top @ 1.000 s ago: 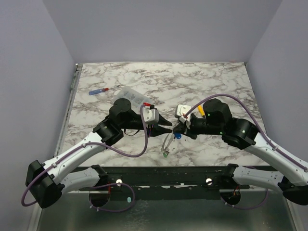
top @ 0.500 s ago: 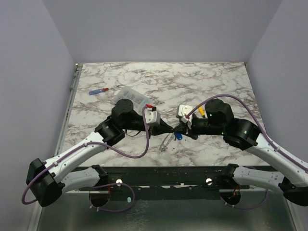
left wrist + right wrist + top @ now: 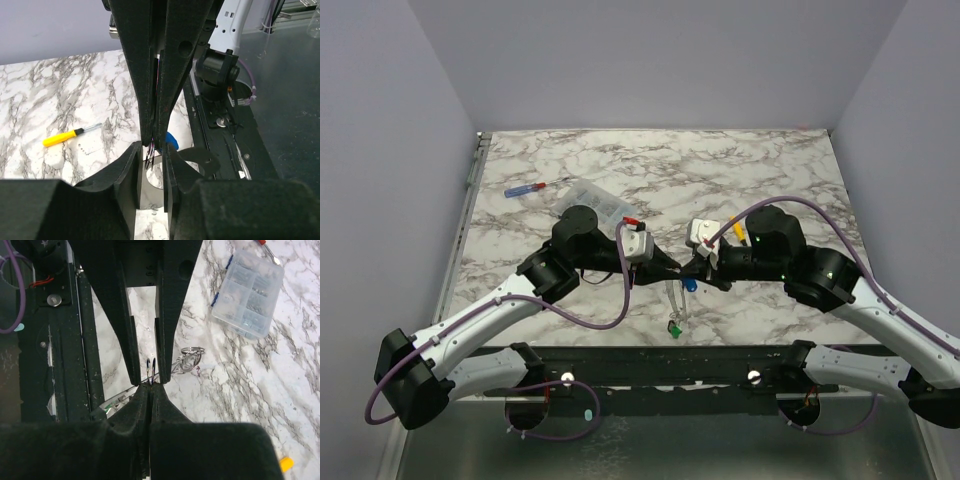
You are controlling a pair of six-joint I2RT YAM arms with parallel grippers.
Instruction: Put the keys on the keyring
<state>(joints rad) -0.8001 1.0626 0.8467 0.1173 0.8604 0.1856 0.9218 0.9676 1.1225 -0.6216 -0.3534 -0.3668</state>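
My right gripper [image 3: 151, 385] is shut on the thin keyring [image 3: 151, 371], which stands edge-on well above the table. The left gripper [image 3: 151, 150] faces it tip to tip, open, with one finger on each side of the keyring [image 3: 149, 155] and a small gap to it. In the top view the two grippers, left [image 3: 676, 270] and right [image 3: 694, 272], meet at the table's near middle. A blue-headed key [image 3: 690, 284] hangs just below them. A thin wire with a green-tagged key [image 3: 673, 327] dangles toward the near edge. Small silver rings [image 3: 191, 359] lie beside the left fingers.
A clear compartment box [image 3: 598, 200] sits behind the left arm, and a red-and-blue screwdriver [image 3: 535, 187] lies at the far left. A yellow-handled screwdriver [image 3: 70, 136] lies behind the right gripper. The black rail at the table's near edge [image 3: 650, 360] runs close under the grippers.
The dangling wire with the green-tagged key has swung from the lower left to hang straight toward the near edge. The left gripper has closed a little.
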